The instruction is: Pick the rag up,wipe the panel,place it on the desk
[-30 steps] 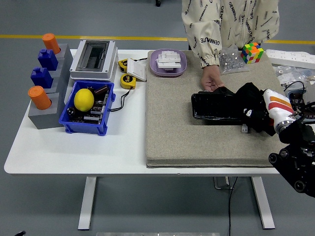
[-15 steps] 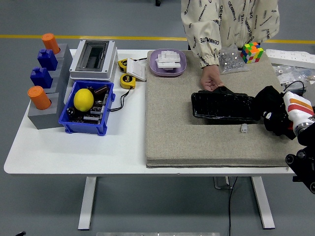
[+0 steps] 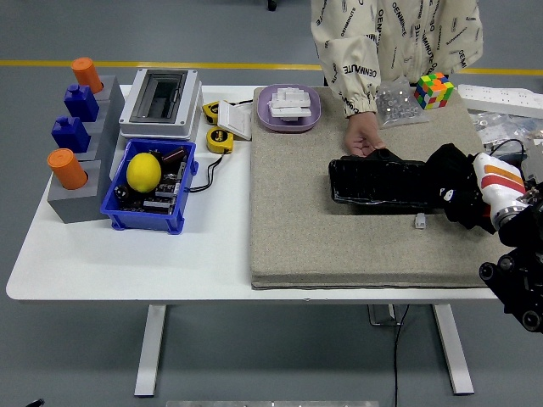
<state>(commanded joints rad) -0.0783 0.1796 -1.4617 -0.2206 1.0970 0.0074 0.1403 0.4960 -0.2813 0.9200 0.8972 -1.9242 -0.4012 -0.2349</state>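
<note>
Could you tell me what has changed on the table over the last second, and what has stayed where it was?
The right hand, clutching the black rag, slid right off the panel toward the mat's edge, then came partway back and now sits at the panel's right end. The person's hand stayed at the panel's far edge. The panel, the small white piece and everything on the left side kept their places.

Panel [image 3: 382, 183] on mat [image 3: 305, 229], right of bin [image 3: 119, 212]

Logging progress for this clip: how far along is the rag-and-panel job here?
Pickup looks done: the right hand holds the black rag. Wiping is in hand, with the rag at the right end of the black panel, which a person's hand steadies. Setting the rag on the desk remains.
</note>
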